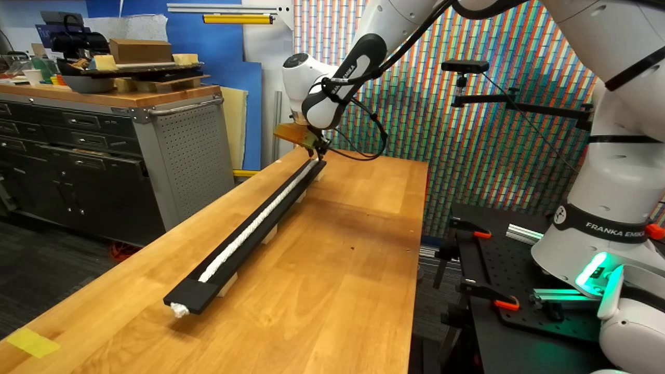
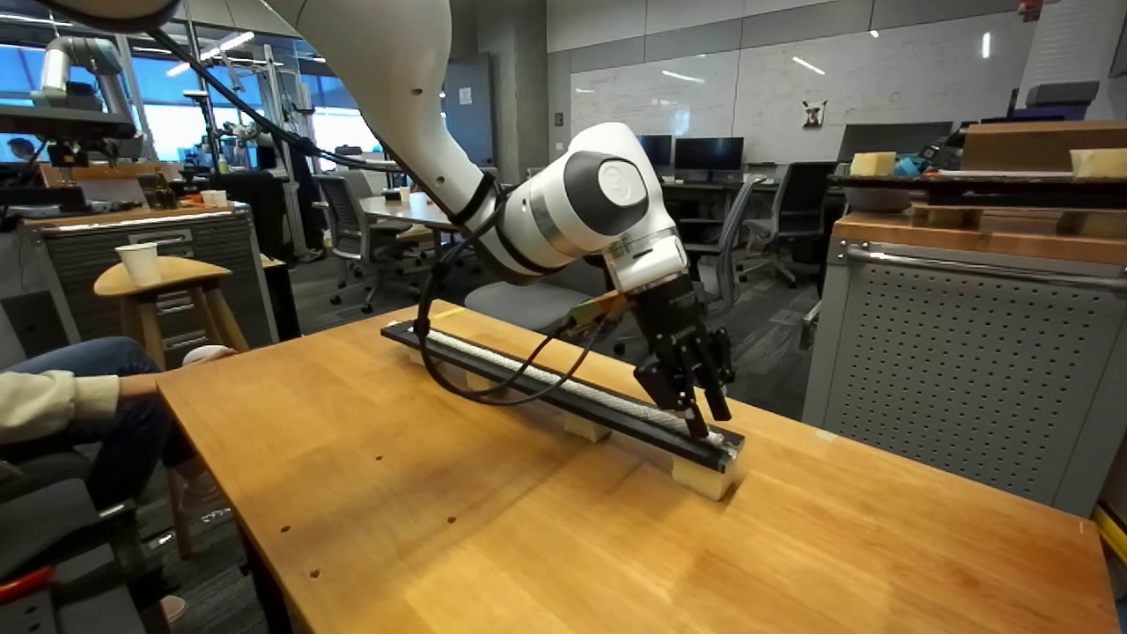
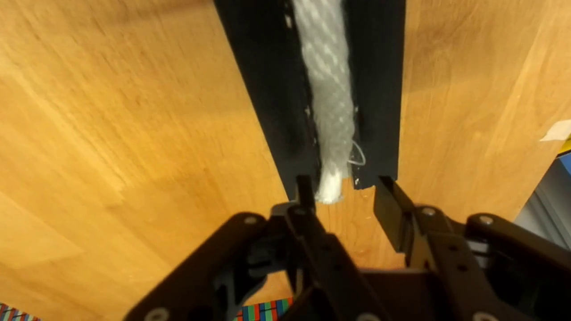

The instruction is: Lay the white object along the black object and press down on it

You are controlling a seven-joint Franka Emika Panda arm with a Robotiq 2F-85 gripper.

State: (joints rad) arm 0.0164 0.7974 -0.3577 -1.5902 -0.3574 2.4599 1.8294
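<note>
White rope (image 1: 254, 224): braided, slim and fairly straight, laid along the groove of the black rail (image 1: 267, 224); in an exterior view I follow it from the flat black end section (image 1: 193, 292) at the left up to the far right end.
Black rail: long, narrow, dull, raised off the counter (image 1: 363, 249) on pale blocks (image 2: 702, 477), which both exterior views give me.
Arm (image 2: 401, 97): on my screen, in an exterior view, it slopes in from the upper left, bends at the wrist and drops steeply to the rail's right end.
Pincer (image 3: 345, 191): pointing down, slightly tilted, right at that end; its fingers (image 3: 392, 209) stand partly spread, and in the wrist view I see counter through the gap. Whether a fingertip touches the rope I cannot tell.
Rope tip (image 3: 329, 189): the wrist view alone lets me see it clearly, fraying and bright at the rail's notched end, with a loose loop of thread (image 3: 359, 154) lying over the rail's right side.
White tuft (image 1: 179, 310): in an exterior view only, it pokes out beneath the rail's left end; well to the right, a green light (image 1: 591, 267) glows on the arm's base (image 1: 605, 228).
Seated person (image 2: 53, 405): in an exterior view only, at the left edge, ahead of a stool (image 2: 163, 277) with a paper cup (image 2: 139, 262) on it.
</note>
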